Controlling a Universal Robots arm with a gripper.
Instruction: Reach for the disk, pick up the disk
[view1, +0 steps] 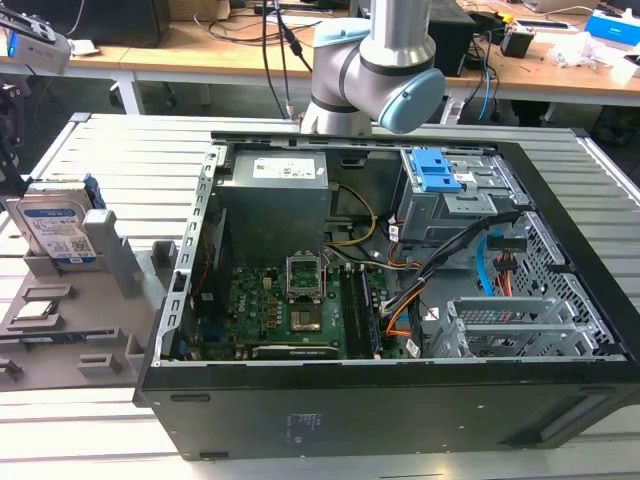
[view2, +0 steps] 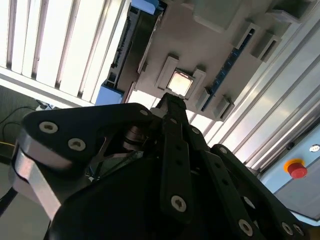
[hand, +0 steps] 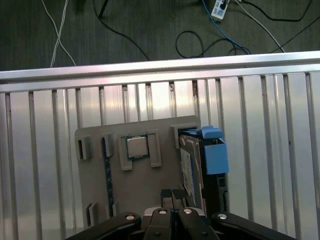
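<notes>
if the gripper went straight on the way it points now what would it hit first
Probably the grey holder plate, just beside the disk rather than on it, though depth is unclear.

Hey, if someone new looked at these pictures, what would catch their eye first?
The big open computer case sits in the middle of the exterior view, its insides exposed. At the exterior view's left, the disk stands on edge in a grey holder. In the first wrist view, the gripper hovers over that holder.

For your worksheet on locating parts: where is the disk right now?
At the exterior view's left, the disk stands upright in a grey holder, beside the open computer case.
</notes>
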